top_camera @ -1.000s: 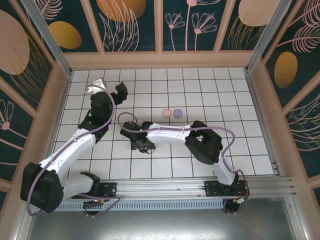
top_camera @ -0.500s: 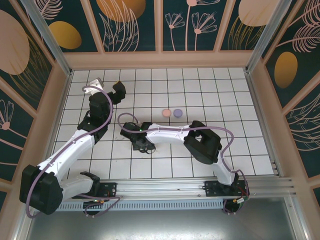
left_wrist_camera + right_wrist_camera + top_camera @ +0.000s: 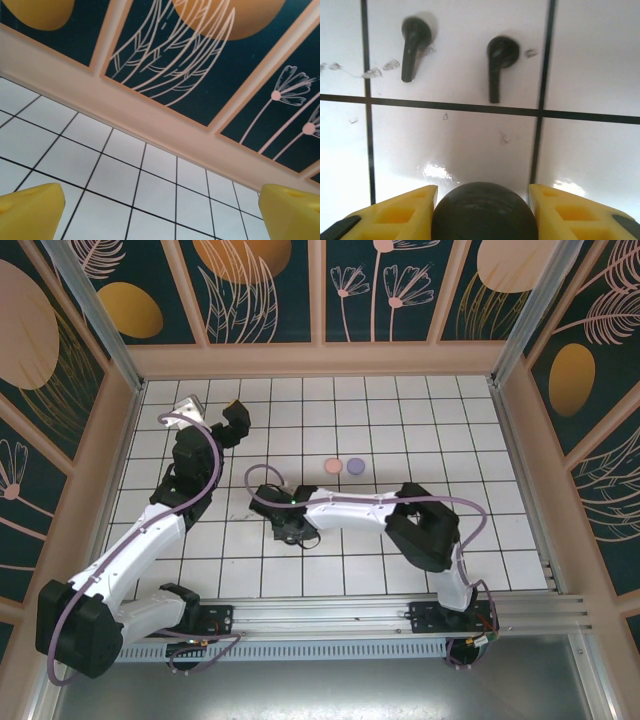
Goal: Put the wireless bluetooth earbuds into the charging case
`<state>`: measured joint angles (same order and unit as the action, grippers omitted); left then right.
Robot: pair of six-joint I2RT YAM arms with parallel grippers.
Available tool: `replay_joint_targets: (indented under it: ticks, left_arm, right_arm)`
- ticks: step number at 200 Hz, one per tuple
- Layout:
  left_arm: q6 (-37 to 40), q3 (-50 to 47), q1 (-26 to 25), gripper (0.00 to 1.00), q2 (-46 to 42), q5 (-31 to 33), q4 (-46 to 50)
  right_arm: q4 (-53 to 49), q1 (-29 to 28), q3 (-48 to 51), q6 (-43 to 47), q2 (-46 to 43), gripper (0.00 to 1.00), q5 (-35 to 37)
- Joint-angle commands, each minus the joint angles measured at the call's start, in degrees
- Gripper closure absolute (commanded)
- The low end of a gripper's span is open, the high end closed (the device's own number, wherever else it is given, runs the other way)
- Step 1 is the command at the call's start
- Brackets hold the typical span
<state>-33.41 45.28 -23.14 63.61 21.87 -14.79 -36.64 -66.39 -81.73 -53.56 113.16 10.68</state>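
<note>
Right wrist: right gripper [image 3: 481, 194], clamped on black charging case [image 3: 484, 217], has shifted, 2 black earbuds [image 3: 498, 65] ahead; left gripper [image 3: 162, 200] withdraws, fingers apart.

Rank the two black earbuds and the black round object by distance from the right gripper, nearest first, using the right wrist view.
1. Black round object: bottom centre, right between the fingers.
2. Right-hand black earbud: ahead, slightly right of centre.
3. Left-hand black earbud: ahead, well off to the left and a little higher in the view.
</note>
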Motion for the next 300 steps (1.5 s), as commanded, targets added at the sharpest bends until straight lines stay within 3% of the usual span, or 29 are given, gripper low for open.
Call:
replay_joint_targets:
  ticks: [1,45,71,101,117,146,196,300]
  left_arm:
    - [1.9,-1.8,0.5,0.02,-1.6,-6.5,-3.5]
    - [2.3,-7.8,0.5,0.01,-1.8,-22.0,-12.9]
    - [-0.6,-10.2,0.5,0.01,1.3,-34.3,-20.0]
    - [-6.0,-12.0,0.3,0.01,7.7,-47.8,-31.4]
    - [-7.3,-12.2,-0.7,0.01,10.9,-51.3,-34.9]
    - [-7.4,-14.2,-4.8,0.02,14.5,-48.3,-41.0]
    - [-11.6,-15.4,-10.2,0.12,20.8,-39.4,-53.5]
    - [-15.9,-10.6,-11.5,0.28,29.1,-39.5,-60.6]
  right_arm:
    - [1.5,2.7,3.0,-0.7,-9.3,0.62,3.0]
    - [6.7,12.2,10.5,1.4,-23.0,0.62,2.2]
    - [10.0,19.5,12.5,2.1,-29.3,0.62,0.0]
    - [13.7,26.3,12.7,1.2,-32.7,0.63,-3.8]
    - [15.5,28.4,12.0,0.4,-33.2,0.63,-5.7]
    - [17.9,29.8,10.2,-2.0,-32.4,0.64,-8.2]
    - [22.8,29.5,11.4,-9.3,-31.1,0.64,-9.6]
    - [23.8,26.5,9.9,-11.4,-28.0,0.65,-9.6]
